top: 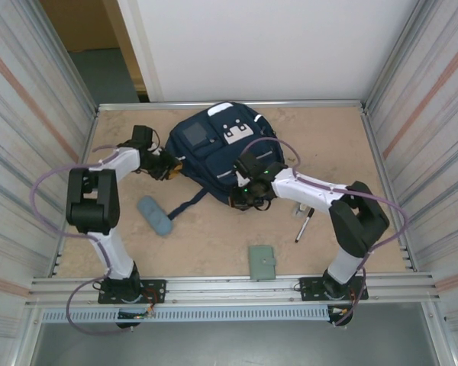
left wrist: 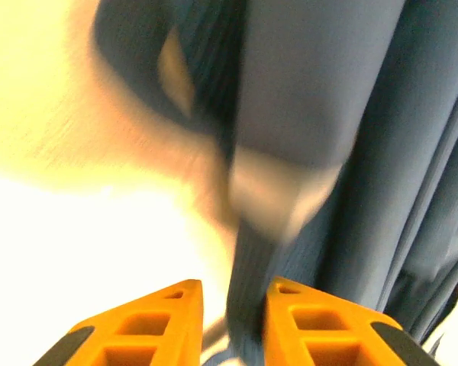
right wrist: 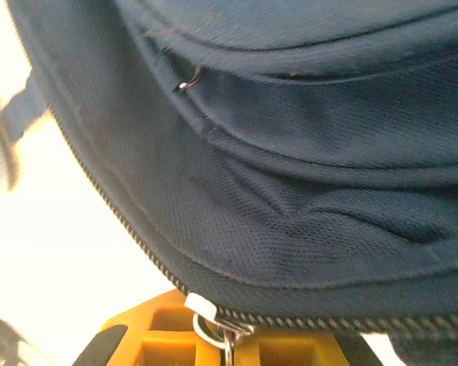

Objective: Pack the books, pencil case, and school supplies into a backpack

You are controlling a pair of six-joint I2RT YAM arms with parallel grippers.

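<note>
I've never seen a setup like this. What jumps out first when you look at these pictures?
A big navy backpack sits at the back middle of the table with both arms on it: the left gripper at its left edge, the right gripper shut on a zip pull at its near edge. Nearer the front lie a blue pencil case, a grey-green booklet and a black marker.

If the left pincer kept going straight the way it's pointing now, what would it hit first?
The backpack. Its navy fabric sits between the fingers of the left pincer and ahead. That view is blurred, so I cannot tell whether that fold is a strap or the bag's side.
</note>
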